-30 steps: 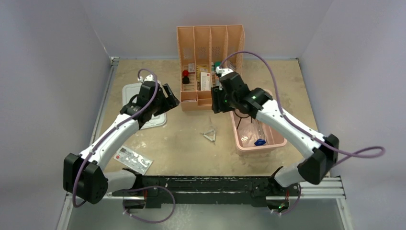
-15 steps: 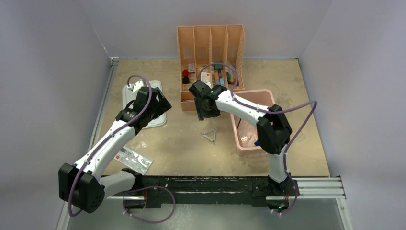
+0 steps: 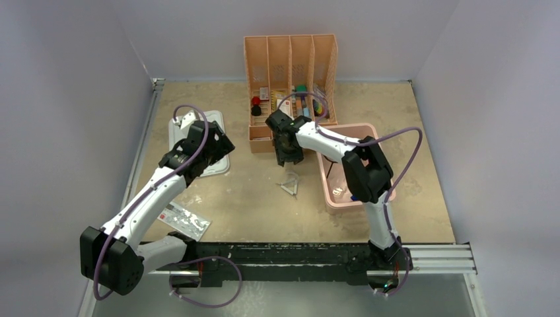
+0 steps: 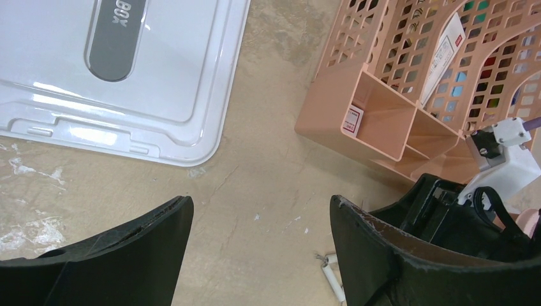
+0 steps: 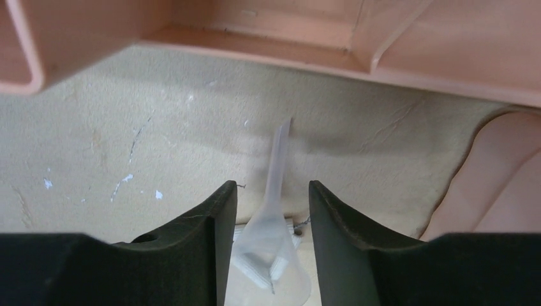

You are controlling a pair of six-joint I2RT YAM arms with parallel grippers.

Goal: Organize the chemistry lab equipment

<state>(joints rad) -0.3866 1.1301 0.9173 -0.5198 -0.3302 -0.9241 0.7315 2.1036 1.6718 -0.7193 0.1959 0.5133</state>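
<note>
A white triangle lies on the table in front of the peach organizer. A clear funnel-like piece lies over it, its thin stem pointing at the organizer. My right gripper hangs just above them. In the right wrist view it is open, and the clear piece sits between the fingers; I cannot tell whether they touch it. My left gripper is wide open and empty above bare table. One corner of the triangle shows by its right finger.
The peach divided organizer stands at the back with small colourful items. A pink bin sits at the right, its contents mostly hidden by my right arm. A white lid lies at the left. A red-and-white packet lies near the front left.
My right gripper came down at the organizer's front, above the triangle. My left gripper drew back left from the organizer toward the white lid.
</note>
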